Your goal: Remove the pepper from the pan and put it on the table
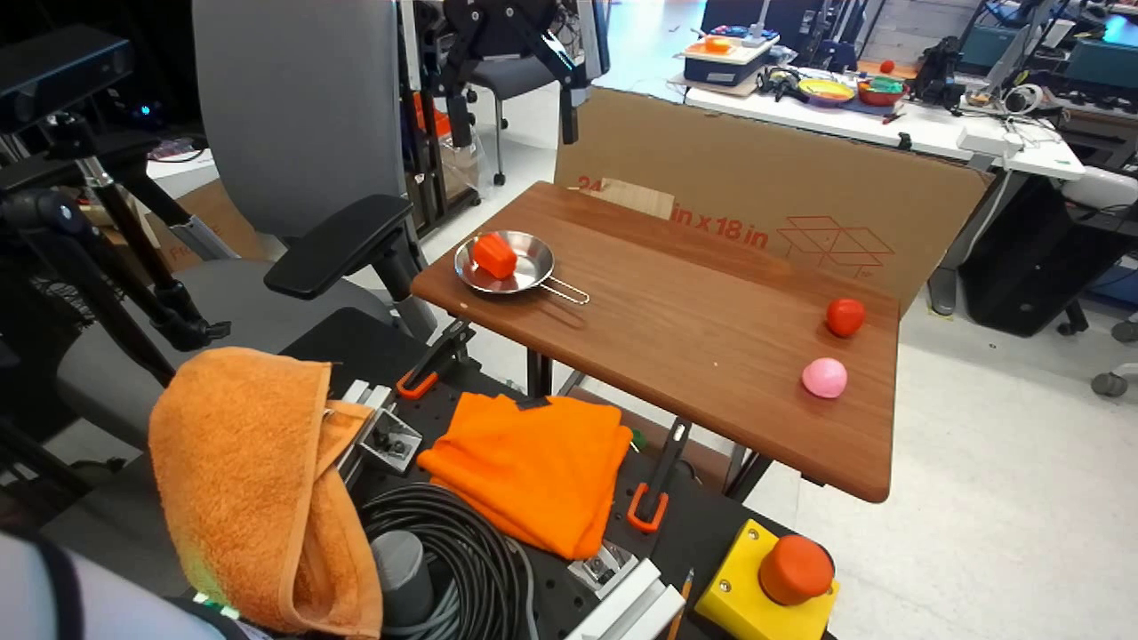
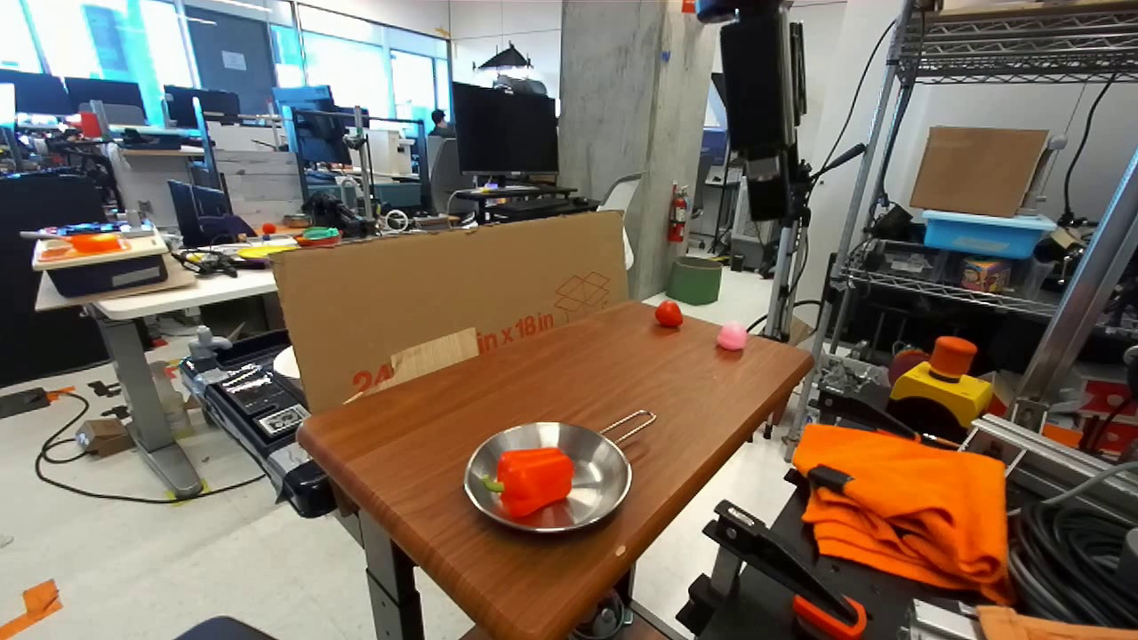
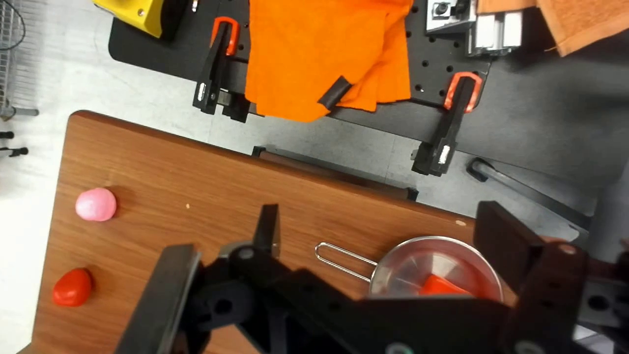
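Observation:
The red-orange pepper [image 1: 494, 255] lies on its side in the silver pan [image 1: 532, 260], with its green stem visible in an exterior view, where the pepper [image 2: 536, 481] and pan [image 2: 597, 484] are near. The pan rests at one end of the brown table [image 1: 676, 311]; its thin wire handle lies over the tabletop. My gripper [image 1: 516, 133] is open and empty, high above the table and apart from the pan. It also hangs high in an exterior view [image 2: 769, 191]. In the wrist view the gripper [image 3: 382, 221] has fingers wide apart; its body partly hides the pepper [image 3: 440, 286] and pan [image 3: 400, 260].
A red tomato-like object [image 1: 845, 316] and a pink ball [image 1: 824, 378] sit at the table's far end from the pan. A cardboard wall [image 1: 738, 187] stands along one long edge. Beside the opposite edge are black clamps, an orange cloth [image 1: 538, 471] and a yellow box with a red button [image 1: 765, 582].

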Controlling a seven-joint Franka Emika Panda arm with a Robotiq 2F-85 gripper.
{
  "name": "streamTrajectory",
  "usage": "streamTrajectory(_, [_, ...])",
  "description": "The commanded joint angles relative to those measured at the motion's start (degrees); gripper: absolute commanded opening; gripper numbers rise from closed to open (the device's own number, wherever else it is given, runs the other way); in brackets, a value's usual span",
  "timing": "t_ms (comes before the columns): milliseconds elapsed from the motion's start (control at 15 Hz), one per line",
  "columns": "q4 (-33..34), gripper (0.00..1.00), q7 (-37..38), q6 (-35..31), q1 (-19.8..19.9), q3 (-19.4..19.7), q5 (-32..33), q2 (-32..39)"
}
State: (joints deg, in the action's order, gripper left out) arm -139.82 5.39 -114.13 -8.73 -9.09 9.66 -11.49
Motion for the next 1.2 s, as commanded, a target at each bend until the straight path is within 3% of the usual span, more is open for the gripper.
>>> streamTrajectory(0, [-0.39,1.00,-4.36,-1.17,-0.41,-0.12,0.03,-0.59])
streamTrajectory(533, [-2.66,1.00,-14.75,-8.39,-1.62,-0.80,7.44,-1.11])
streamTrajectory(933, [0.49,1.00,-0.11,0.08,0.46,-1.05,5.68,1.03])
streamTrajectory(1133, [1.90,1.00,3.19,4.59,0.74,-0.78,3.64,2.42])
